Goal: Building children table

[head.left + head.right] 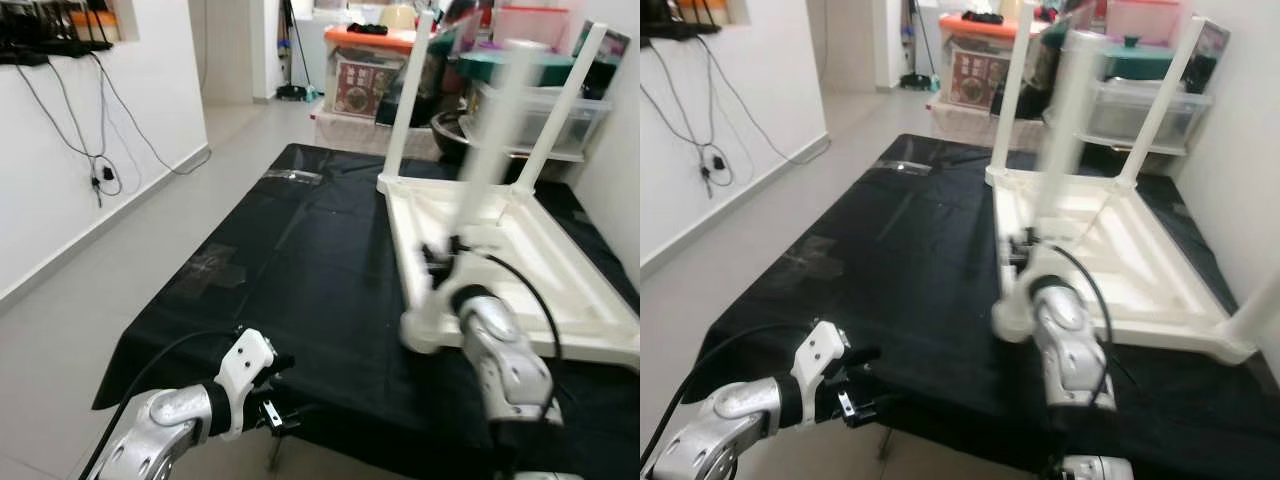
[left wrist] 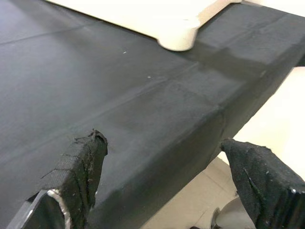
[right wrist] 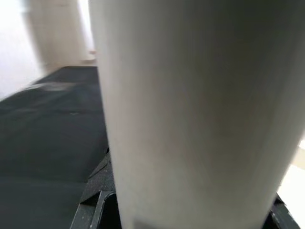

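A white children's table (image 1: 520,260) lies upside down on a bench draped in black cloth (image 1: 300,260). Two white legs (image 1: 408,100) (image 1: 560,110) stand upright at its far corners. My right gripper (image 1: 440,262) is shut on a third leg (image 1: 1065,120), blurred and roughly upright, in the near left corner socket (image 1: 1010,320). Up close, that leg (image 3: 190,109) sits between the black fingers (image 3: 97,191). My left gripper (image 2: 162,148) is open over the cloth's front edge, short of the table's corner (image 2: 178,36). Another white leg (image 1: 1260,310) juts from the near right corner.
Storage boxes and plastic bins (image 1: 370,70) are stacked beyond the bench's far end. A wall (image 1: 1250,150) stands close on the right. Cables (image 1: 95,150) hang down the left wall, with open grey floor (image 1: 110,290) beside the bench.
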Robot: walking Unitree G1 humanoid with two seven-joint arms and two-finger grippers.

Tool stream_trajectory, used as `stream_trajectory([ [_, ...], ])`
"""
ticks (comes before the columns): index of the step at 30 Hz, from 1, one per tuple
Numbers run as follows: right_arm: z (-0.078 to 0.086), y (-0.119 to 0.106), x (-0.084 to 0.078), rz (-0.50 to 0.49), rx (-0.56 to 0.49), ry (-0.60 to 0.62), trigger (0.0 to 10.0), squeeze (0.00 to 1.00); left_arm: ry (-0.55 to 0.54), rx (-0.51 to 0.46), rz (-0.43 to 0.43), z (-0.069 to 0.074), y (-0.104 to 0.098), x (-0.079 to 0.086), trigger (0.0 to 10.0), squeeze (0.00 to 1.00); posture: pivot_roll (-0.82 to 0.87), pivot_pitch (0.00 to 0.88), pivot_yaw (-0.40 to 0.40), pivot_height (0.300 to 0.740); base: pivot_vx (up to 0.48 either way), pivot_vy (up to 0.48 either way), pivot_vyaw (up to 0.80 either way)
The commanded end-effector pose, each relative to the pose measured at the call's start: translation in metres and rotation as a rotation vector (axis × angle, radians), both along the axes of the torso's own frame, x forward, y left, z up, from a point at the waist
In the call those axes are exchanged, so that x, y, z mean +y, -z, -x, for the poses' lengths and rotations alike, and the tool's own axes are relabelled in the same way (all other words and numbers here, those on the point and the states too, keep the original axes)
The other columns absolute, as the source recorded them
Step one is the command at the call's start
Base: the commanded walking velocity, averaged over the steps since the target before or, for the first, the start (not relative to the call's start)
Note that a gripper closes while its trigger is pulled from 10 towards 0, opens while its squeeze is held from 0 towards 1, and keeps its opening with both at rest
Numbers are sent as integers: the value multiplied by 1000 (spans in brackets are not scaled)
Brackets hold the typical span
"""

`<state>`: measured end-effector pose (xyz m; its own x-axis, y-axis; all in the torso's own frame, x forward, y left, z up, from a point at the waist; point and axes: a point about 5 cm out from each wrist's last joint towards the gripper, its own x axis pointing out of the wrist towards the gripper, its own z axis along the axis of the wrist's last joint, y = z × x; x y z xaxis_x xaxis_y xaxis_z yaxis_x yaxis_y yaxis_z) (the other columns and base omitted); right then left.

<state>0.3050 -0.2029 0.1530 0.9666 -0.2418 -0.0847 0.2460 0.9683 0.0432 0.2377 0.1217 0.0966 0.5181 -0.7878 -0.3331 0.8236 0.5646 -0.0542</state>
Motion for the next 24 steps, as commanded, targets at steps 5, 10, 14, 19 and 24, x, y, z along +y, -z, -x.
stream_trajectory([
  [5,17,19,38,-18,149,-129,10000,0,17,8,-14,1,3,-1,10000,0,70,0,-61,740,0,0,0],
  [10,-1,-15,41,-18,-32,-329,10000,333,17,2,-15,-3,2,1,10000,0,80,0,-79,740,0,0,0],
  [14,-8,-49,40,-16,-172,-612,10000,0,6,-1,-14,-3,2,3,10000,0,84,0,-83,740,0,0,0],
  [19,-1,-69,45,-2,-281,-812,10000,0,5,-1,-11,-2,3,1,10000,0,94,0,-82,740,0,0,0],
  [24,13,-52,68,23,-224,-1095,10000,0,11,-4,-12,-2,3,0,10000,0,107,0,-83,740,0,0,0],
])
